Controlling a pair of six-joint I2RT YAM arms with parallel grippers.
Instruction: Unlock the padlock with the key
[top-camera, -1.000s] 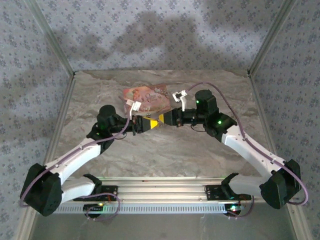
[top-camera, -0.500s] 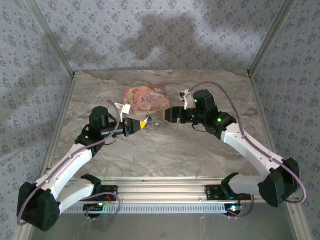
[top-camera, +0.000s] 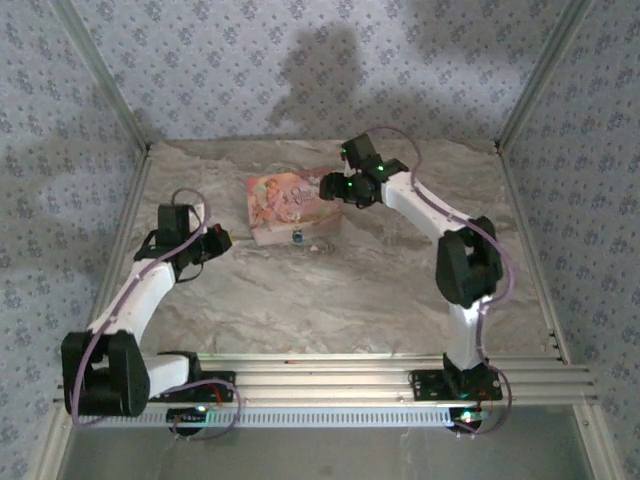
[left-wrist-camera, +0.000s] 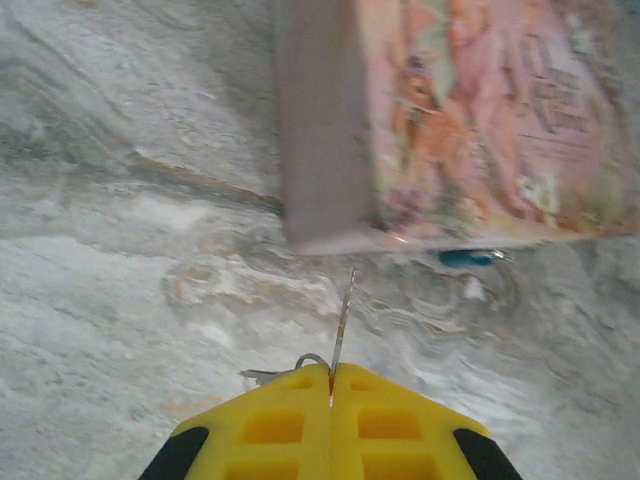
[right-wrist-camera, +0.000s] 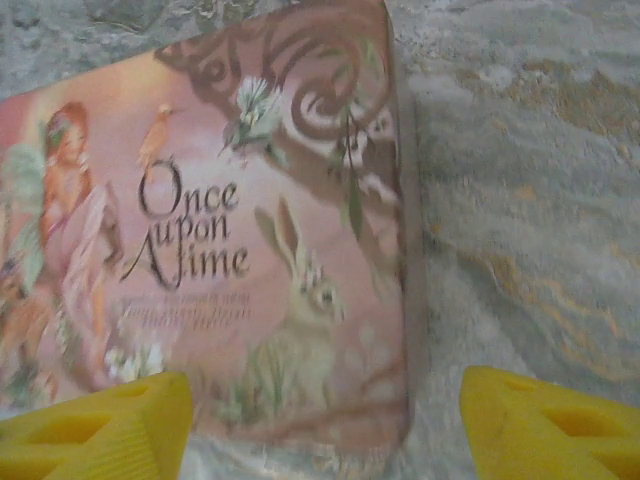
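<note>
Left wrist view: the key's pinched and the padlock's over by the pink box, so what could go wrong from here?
The key sticks out thin from the very tip of the shut left jaws, so it could twist or slip when pressed in. The padlock hangs unheld on the pink box's front, and the open right jaws are over the box, not the lock, so a push may just swing it.

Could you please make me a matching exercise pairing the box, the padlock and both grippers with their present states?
1. pink, rectangular picture-printed box
2. tiny bluish-black padlock
3. left gripper
4. right gripper

A. jaws wide open above the box
B. jaws shut on a thin metal key
C. printed "Once upon a time"
D. hanging on the front of the box

Pairs: 1-C, 2-D, 3-B, 4-A.
</note>
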